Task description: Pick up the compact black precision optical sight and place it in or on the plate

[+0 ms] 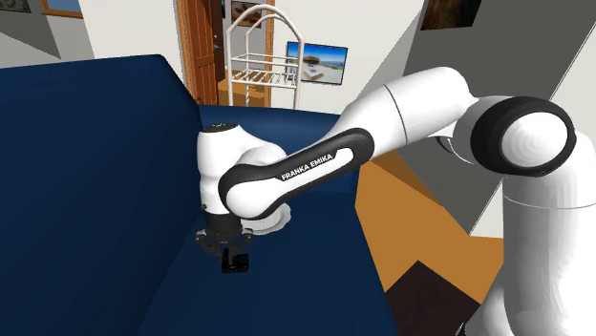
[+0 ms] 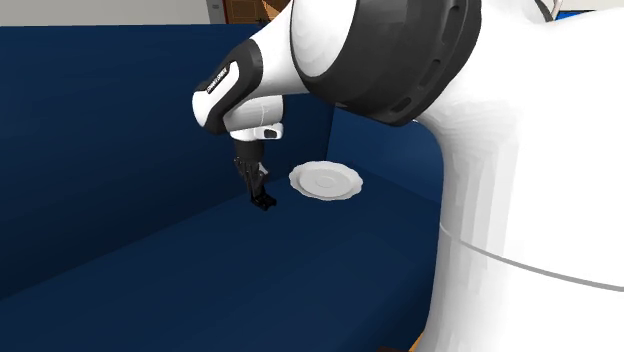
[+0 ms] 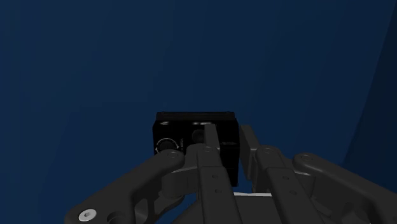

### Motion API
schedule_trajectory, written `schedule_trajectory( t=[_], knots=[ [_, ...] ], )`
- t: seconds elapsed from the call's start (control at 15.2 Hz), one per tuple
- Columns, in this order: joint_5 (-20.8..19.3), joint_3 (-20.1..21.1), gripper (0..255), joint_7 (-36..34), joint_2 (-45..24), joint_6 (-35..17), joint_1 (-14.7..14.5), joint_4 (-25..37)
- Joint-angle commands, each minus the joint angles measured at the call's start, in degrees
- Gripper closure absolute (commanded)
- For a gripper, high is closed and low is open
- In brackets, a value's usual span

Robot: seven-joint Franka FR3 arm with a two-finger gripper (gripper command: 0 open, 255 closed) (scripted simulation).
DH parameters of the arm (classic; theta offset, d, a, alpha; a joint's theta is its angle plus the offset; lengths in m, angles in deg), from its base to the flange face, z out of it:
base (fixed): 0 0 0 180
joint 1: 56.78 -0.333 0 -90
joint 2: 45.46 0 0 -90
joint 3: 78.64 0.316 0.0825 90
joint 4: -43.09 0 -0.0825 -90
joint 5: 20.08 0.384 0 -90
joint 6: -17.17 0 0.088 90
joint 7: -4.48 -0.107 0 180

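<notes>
Jaws seemingly clasp the black sight [image 3: 186,127] near the plate [image 2: 325,181].

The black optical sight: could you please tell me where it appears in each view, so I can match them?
Shoulder view: the sight is low and left of centre, directly under the gripper.
Second exterior view: left of centre, against the blue sofa seat, left of the white plate.
Wrist view: near the centre, at the gripper's tip.
Shared landmark: the black gripper, right at the sight in every view.
</notes>
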State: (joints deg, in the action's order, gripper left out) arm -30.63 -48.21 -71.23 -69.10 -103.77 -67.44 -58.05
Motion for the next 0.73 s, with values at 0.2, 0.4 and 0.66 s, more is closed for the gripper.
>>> schedule_trajectory(
  t=[0.2,0.4,0.66],
  knots=[
    [0.95,0.46,255,0.50,1.45,3.04,0.30,1.63],
    [1.50,0.72,255,0.79,2.32,5.00,0.44,2.82],
    [2.14,1.02,255,1.11,3.33,7.68,0.58,4.63]
  ],
)
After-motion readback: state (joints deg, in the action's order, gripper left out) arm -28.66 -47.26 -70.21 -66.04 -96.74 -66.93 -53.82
